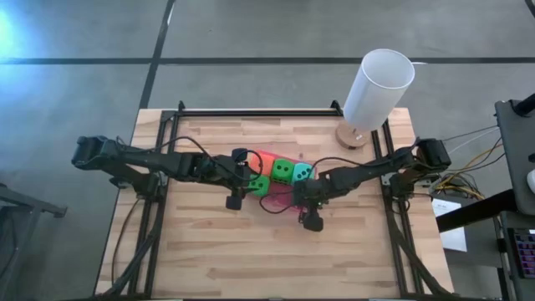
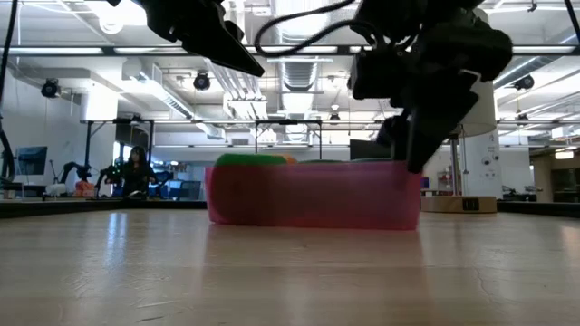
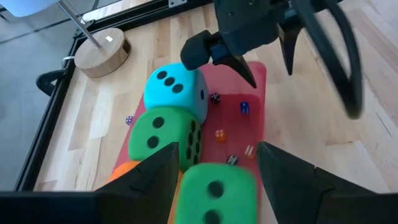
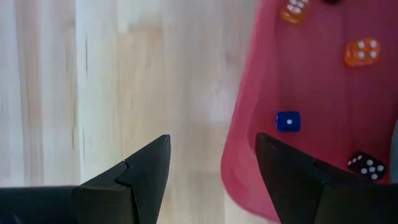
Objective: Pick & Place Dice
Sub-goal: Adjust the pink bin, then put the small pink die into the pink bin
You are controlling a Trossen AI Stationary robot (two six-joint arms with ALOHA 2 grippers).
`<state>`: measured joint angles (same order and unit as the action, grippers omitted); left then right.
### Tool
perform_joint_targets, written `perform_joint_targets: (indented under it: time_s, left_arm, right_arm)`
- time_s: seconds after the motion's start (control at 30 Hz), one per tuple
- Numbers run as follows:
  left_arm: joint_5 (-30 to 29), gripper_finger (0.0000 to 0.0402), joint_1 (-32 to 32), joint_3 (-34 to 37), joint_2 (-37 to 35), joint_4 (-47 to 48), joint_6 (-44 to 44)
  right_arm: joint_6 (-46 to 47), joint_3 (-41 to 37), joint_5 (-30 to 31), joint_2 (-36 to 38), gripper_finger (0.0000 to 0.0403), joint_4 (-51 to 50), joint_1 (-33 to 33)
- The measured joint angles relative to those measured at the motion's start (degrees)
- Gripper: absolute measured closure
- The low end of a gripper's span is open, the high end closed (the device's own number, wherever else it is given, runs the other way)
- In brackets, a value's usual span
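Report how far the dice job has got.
Looks done: the teal die, one green die and the orange die sit grouped in the pink tray. In hand: nothing; the left tool is open above the second green die, which sits in the tray. The right tool hangs open and empty over the tray's edge. Left: probably straightening the tray.

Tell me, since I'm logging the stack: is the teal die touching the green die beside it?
Touching. The left wrist view shows the teal die pressed against the green die, no gap between them.
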<state>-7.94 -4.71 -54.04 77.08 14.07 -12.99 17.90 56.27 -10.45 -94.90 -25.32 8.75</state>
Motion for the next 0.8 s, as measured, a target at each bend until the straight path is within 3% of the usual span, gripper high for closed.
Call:
perform_joint_targets:
  time_s: [0.57,0.7,0.8]
  left_arm:
    - [0.0,0.0157,0.2,0.0,0.0,0.3,0.0]
    - [-0.6,0.0151,0.2,0.0,0.0,1.5,-0.3]
    - [-4.1,0.0147,0.8,0.0,-0.5,2.5,-0.3]
  right_arm:
    - [-0.6,0.0,-3.6,3.5,0.0172,-13.7,1.2]
    - [-2.7,0.2,-1.2,6.7,0.0172,-13.6,1.2]
    - [-3.4,0.3,1.8,9.8,0.0172,-13.6,1.2]
